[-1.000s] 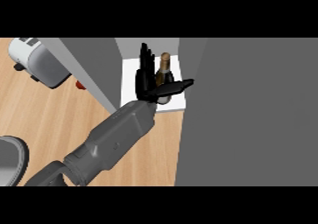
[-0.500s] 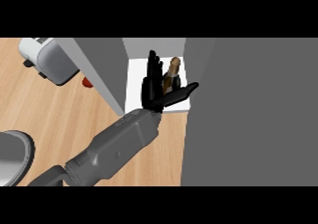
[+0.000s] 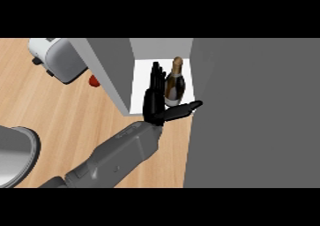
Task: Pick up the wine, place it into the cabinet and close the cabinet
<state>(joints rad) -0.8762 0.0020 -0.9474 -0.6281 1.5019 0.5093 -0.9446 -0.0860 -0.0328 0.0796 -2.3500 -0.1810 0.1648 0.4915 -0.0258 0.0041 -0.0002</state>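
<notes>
Single head cam, steep down on counter (image 3: pixel 51 114) & cabinet (image 3: pixel 253 114), fairly close.

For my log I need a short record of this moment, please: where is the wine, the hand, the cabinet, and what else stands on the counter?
wine bottle: upright inside the cabinet, on its white floor
hand: one shows, beside the bottle, fingers straight, thumb spread, not curled round it
cabinet: open
cabinet door: large grey panel at the right
toaster: on the wooden counter, upper left

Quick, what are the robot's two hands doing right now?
Left hand: open, fingers straight, beside the wine bottle, holding nothing.
Right hand: not in view.
</notes>
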